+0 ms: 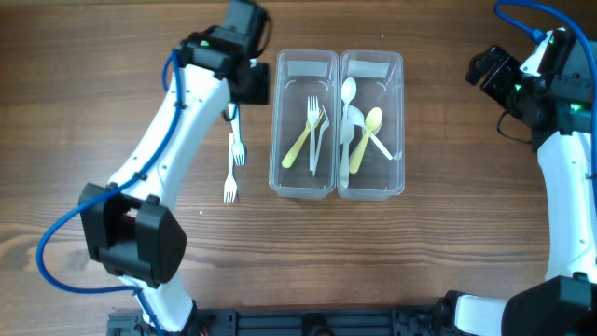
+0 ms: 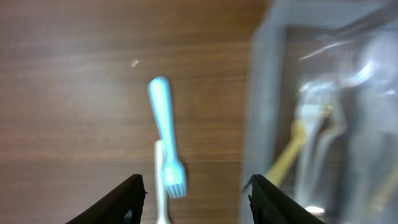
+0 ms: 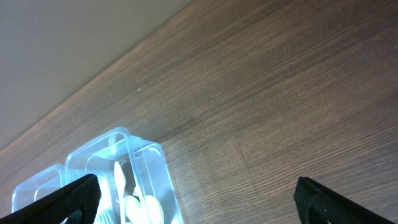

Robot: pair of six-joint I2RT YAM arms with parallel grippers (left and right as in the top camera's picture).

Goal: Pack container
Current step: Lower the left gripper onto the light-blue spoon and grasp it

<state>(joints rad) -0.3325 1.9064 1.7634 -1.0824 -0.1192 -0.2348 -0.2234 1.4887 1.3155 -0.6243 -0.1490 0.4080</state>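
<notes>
The clear twin container (image 1: 338, 125) stands mid-table. Its left bin holds forks, one yellow (image 1: 298, 143); its right bin holds white and yellow spoons (image 1: 362, 138). A light blue fork (image 1: 237, 140) and a white fork (image 1: 230, 173) lie on the table left of the container. My left gripper (image 1: 244, 89) is open and empty above the blue fork (image 2: 166, 137), next to the container's left wall (image 2: 261, 112). My right gripper (image 1: 494, 70) is open and empty, raised far to the right; its view shows the container's corner (image 3: 146, 171).
The wooden table (image 1: 448, 243) stretches around the container. The left arm's base (image 1: 135, 238) is at the front left and the right arm's base (image 1: 550, 299) at the front right. The table's far edge (image 3: 93, 74) shows in the right wrist view.
</notes>
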